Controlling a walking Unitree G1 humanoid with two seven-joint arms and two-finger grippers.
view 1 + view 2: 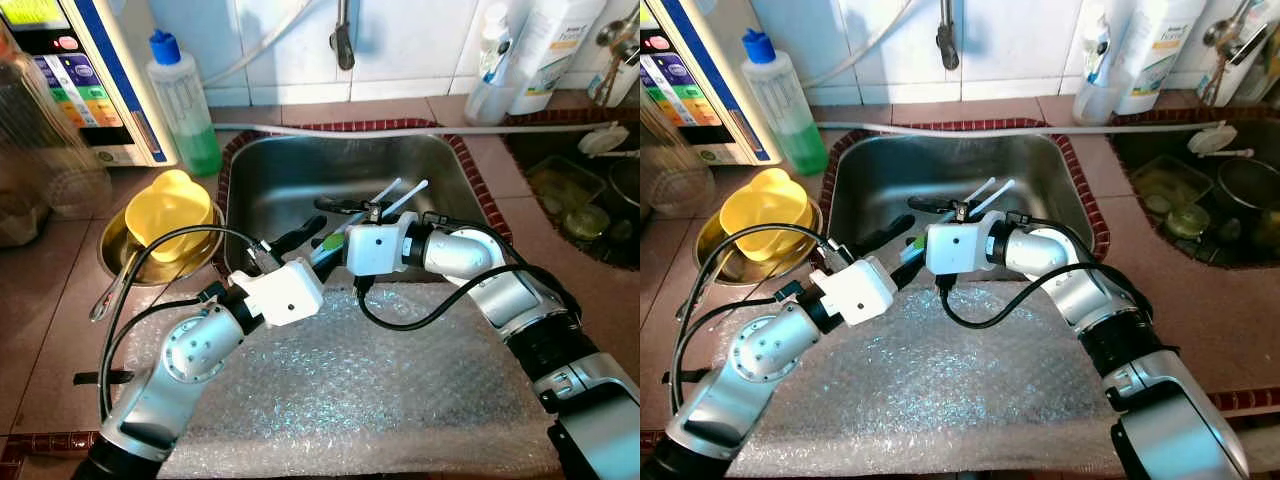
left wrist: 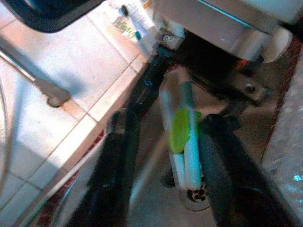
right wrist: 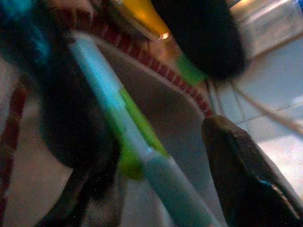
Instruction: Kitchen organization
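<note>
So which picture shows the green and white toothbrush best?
The left wrist view: the toothbrush runs sharp between the left gripper's black fingers, above the sink drain. The right wrist view shows it close but blurry. The eye views catch a green bit between the two grippers and white ends sticking out over the sink.

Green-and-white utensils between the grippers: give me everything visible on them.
The utensils look like two slim plastic sticks, white to pale teal with a bright green band mid-shaft, lying side by side. They slant over the steel sink, white ends pointing toward the back wall. Both the left gripper and right gripper meet at them; exact finger contact is unclear.
</note>
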